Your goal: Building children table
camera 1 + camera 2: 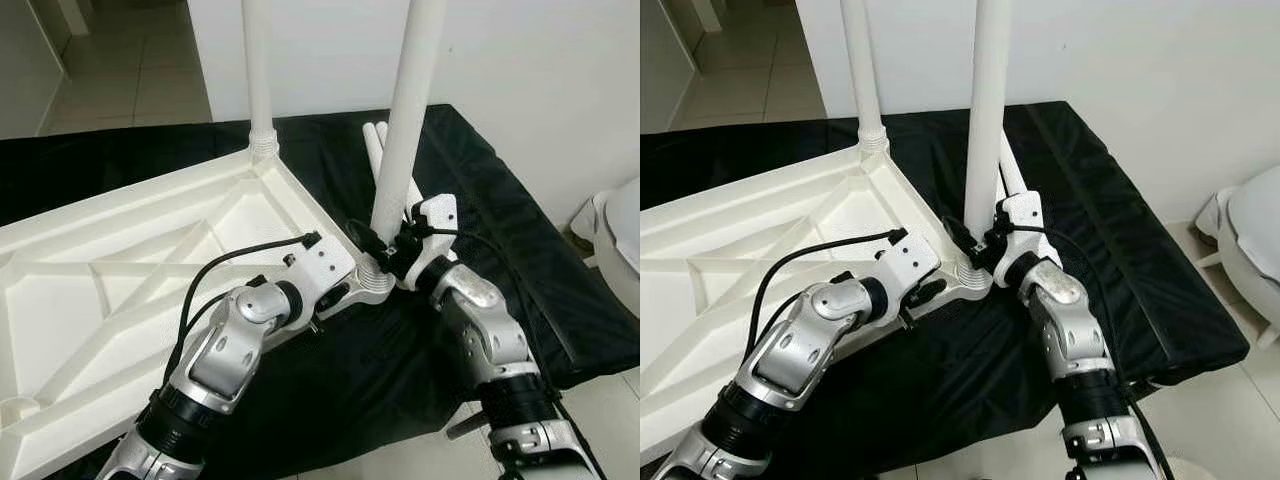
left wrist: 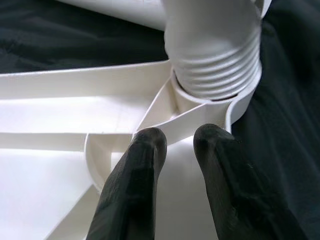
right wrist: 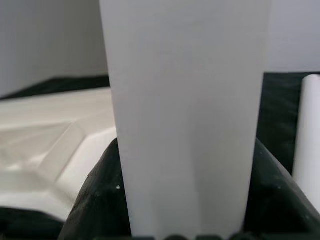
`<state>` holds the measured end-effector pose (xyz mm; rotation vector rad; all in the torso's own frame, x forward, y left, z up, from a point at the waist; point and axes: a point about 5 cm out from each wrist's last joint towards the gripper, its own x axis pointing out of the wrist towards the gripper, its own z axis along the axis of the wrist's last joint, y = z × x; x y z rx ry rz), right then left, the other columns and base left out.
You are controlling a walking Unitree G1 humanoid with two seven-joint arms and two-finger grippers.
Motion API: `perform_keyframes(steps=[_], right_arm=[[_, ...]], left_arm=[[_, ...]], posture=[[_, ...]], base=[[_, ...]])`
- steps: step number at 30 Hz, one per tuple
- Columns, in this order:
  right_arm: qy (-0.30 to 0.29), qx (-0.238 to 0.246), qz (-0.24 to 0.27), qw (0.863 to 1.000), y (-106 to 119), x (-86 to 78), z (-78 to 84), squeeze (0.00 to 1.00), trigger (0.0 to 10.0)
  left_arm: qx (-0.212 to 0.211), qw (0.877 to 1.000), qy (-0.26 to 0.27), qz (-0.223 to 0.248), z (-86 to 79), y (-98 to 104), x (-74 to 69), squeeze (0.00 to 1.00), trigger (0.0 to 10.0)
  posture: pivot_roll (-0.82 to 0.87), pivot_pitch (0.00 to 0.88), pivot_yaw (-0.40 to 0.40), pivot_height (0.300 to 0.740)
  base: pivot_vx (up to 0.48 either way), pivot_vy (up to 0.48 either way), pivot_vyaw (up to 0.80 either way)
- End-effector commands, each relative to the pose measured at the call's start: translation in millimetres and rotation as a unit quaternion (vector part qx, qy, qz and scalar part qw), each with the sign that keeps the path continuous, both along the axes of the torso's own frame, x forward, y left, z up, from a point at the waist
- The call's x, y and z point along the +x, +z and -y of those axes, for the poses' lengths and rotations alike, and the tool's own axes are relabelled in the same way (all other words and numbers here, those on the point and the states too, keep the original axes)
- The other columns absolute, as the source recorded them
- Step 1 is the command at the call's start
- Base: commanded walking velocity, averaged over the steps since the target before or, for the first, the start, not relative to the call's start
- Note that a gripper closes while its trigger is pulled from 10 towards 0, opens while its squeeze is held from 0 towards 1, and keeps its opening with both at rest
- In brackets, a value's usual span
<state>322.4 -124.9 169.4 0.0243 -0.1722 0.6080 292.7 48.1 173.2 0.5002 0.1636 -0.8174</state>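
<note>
The white tabletop [image 1: 100,250] lies upside down on a black cloth, ribs facing up. One white leg [image 1: 258,70] stands upright in the far corner. A second leg [image 1: 405,120] stands in the near corner's threaded socket [image 2: 215,65]. My right gripper [image 1: 395,250] is shut on this leg low down, and its black fingers [image 3: 95,200] show on both sides of it. Just left of that socket, my left gripper [image 1: 335,297] is at the tabletop's rim, fingertips [image 2: 145,150] apart. Two spare legs [image 1: 372,140] lie on the cloth behind.
The black cloth [image 1: 500,230] covers a low pad that ends close in front of me and at the right. A white rounded object [image 1: 615,230] stands at the right edge. A white wall is behind, with tiled floor [image 1: 130,70] at the far left.
</note>
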Motion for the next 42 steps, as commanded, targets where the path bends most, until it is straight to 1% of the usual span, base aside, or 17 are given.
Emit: perform_keyframes(steps=[1, 5, 6, 7, 11, 12, 16, 19, 27, 29, 35, 37, 38, 40, 42], right_arm=[[-0.011, -0.016, -0.109, 0.994, -51, -10.7, 4.2, 0.0, 10.0], [-0.016, -0.003, -0.106, 0.994, -53, -13.8, 2.8, 0.0, 10.0], [-0.027, 0.002, -0.108, 0.994, -55, -13.7, 3.1, 0.0, 10.0], [-0.046, -0.001, -0.108, 0.993, -56, -12.8, 4.1, 0.0, 10.0], [-0.053, -0.009, -0.107, 0.993, -57, -12.5, 4.2, 0.0, 10.0], [-0.055, -0.018, -0.105, 0.993, -59, -13.4, 2.7, 0.0, 10.0], [-0.044, -0.043, -0.091, 0.994, -61, -16.9, -4.2, 0.0, 10.0], [-0.025, -0.049, -0.083, 0.995, -62, -21.0, -11.1, 0.0, 10.0], [-0.018, -0.049, -0.093, 0.994, -66, -24.1, -12.4, 0.0, 10.0], [-0.028, -0.052, -0.098, 0.993, -69, -23.0, -9.5, 0.0, 10.0], [-0.057, -0.042, -0.104, 0.992, -70, -19.9, -2.4, 0.0, 10.0], [-0.077, -0.045, -0.102, 0.991, -71, -19.2, -0.3, 0.0, 10.0], [-0.077, -0.045, -0.102, 0.991, -71, -19.2, -0.3, 0.0, 10.0], [-0.097, -0.036, -0.104, 0.989, -71, -18.6, -0.9, 0.0, 10.0], [-0.103, -0.032, -0.102, 0.989, -72, -20.0, -6.9, 0.0, 10.0]], left_arm=[[0.005, 1.0, 0.021, 0.009, -1.8, -1, -0.8, 0.0, 10.0], [0.005, 1.0, 0.02, 0.009, -1.9, -1, -0.7, 0.0, 10.0], [0.005, 1.0, 0.019, 0.009, -1.7, -1, -0.6, 0.0, 10.0], [0.006, 1.0, 0.018, 0.009, -1.5, -1, -0.2, 0.0, 10.0], [0.006, 1.0, 0.017, 0.009, -1.5, -1, -0.1, 0.0, 10.0], [0.007, 1.0, 0.017, 0.009, -1.8, 0, -0.2, 0.0, 10.0], [0.008, 1.0, 0.019, 0.009, -2.3, 0, -0.2, 0.0, 10.0], [0.008, 1.0, 0.021, 0.009, -2.9, 0, -0.3, 0.0, 10.0], [0.007, 1.0, 0.022, 0.01, -3.2, 0, -0.6, 0.0, 10.0], [0.007, 1.0, 0.022, 0.011, -3.1, 0, -0.7, 0.0, 10.0], [0.007, 1.0, 0.021, 0.01, -3.0, 1, -1.1, 0.0, 10.0], [0.007, 1.0, 0.021, 0.01, -3.0, 1, -1.1, 0.0, 10.0], [0.007, 1.0, 0.021, 0.01, -3.0, 1, -1.1, 0.0, 10.0], [0.006, 1.0, 0.022, 0.01, -3.1, 1, -1.1, 0.0, 10.0], [0.006, 1.0, 0.022, 0.011, -2.9, 1, -1.1, 0.0, 10.0]], posture=[[0.03, 0.131, 0.011, 0.74], [0.03, 0.131, 0.014, 0.74], [0.02, 0.131, 0.017, 0.74], [0.02, 0.131, 0.019, 0.74], [0.03, 0.131, 0.019, 0.74], [0.03, 0.132, 0.017, 0.74], [0.03, 0.132, 0.016, 0.74], [0.03, 0.132, 0.013, 0.74], [0.03, 0.133, 0.012, 0.74], [0.03, 0.133, 0.013, 0.74], [0.03, 0.136, 0.012, 0.74], [0.03, 0.137, 0.012, 0.74], [0.03, 0.137, 0.012, 0.74], [0.03, 0.136, 0.012, 0.74], [0.03, 0.137, 0.01, 0.74]], base=[[0.0, 0.0, 0.0], [0.0, 0.0, 0.0], [0.0, 0.0, 0.0], [0.0, 0.0, 0.0], [0.0, 0.0, 0.0], [0.0, 0.0, 0.0], [0.0, 0.0, 0.0], [0.0, 0.0, 0.0], [0.0, 0.0, 0.0], [0.0, 0.0, 0.0], [0.0, 0.0, 0.0], [0.0, 0.0, 0.0], [0.0, 0.0, 0.0], [0.0, 0.0, 0.0], [0.0, 0.0, 0.0]])
